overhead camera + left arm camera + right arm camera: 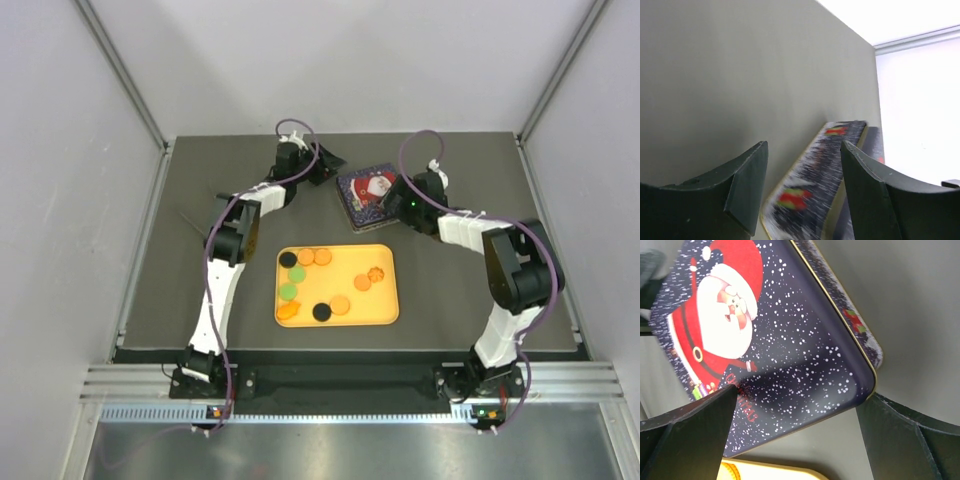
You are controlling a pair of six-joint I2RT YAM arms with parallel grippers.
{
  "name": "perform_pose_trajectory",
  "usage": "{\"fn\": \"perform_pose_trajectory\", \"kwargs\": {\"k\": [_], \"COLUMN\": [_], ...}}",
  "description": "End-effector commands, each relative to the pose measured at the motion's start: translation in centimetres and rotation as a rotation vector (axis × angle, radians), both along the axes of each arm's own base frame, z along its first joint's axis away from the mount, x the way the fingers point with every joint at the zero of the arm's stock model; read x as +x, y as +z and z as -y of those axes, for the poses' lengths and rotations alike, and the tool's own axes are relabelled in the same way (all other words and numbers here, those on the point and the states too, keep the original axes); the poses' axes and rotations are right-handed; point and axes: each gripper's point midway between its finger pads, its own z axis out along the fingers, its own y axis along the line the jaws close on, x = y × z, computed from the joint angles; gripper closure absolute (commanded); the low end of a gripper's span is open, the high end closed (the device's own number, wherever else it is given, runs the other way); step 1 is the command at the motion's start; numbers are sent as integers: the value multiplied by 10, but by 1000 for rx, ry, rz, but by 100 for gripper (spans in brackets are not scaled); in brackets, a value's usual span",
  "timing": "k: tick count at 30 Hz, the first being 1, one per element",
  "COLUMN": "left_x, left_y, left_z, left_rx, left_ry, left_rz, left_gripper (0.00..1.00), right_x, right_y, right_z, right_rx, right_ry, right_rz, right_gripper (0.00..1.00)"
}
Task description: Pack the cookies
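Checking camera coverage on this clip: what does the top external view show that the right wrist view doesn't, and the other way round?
Only the top external view shows the cookies lying loose on the yellow tray, both arms whole, and the left gripper at the far side of the table. Only the right wrist view shows the patterned side wall of the Santa tin and the open fingers of the right gripper close up. Both show the tin's Santa lid and some of the tray.
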Motion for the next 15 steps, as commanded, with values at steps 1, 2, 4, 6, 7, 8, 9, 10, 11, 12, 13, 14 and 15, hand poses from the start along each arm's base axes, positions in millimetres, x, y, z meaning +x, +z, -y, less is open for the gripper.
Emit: {"fn": "perform_pose_trajectory", "kwargs": {"k": [1, 2, 4, 6, 7, 8, 9, 10, 11, 12, 13, 14, 15], "left_x": [4, 1, -6, -20, -26, -32, -43, -49, -56, -67, -73, -80, -91], "left_y": [34, 30, 26, 26, 28, 26, 25, 24, 22, 17, 19, 19, 15], "left_z": [31, 34, 38, 41, 41, 40, 38, 38, 41, 40, 41, 44, 42], "left_rx": [-159, -166, -210, -262, -294, -303, -304, -300, -295, -288, -296, -302, -305], "left_ry": [-63, -68, -75, -87, -78, -72, -69, -68, -67, -67, -69, -74, -66], "left_rz": [108, 101, 83, 82, 62, 55, 46, 38, 32, 9, 17, 15, -12], "left_gripper": [35, 35, 37, 39, 40, 40, 40, 41, 42, 42, 43, 44, 44], "right_x": [18, 20, 24, 29, 30, 35, 36, 37, 37, 40, 40, 44, 45], "right_y": [8, 10, 11, 14, 14, 18, 17, 15, 15, 17, 12, 15, 11], "right_z": [7, 10, 12, 14, 13, 15, 16, 17, 17, 18, 17, 18, 19], "right_rx": [11, 11, 6, 21, 30, 33, 21, 16, 11, 5, 7, 0, -6], "right_ry": [-25, -31, -31, -15, -2, -2, 9, 15, 20, 28, 42, 52, 59], "right_rz": [36, 39, 44, 40, 36, 45, 41, 33, 30, 32, 17, 25, 13], "right_gripper": [0, 0, 0, 0, 0, 0, 0, 0, 0, 0, 0, 0, 0]}}
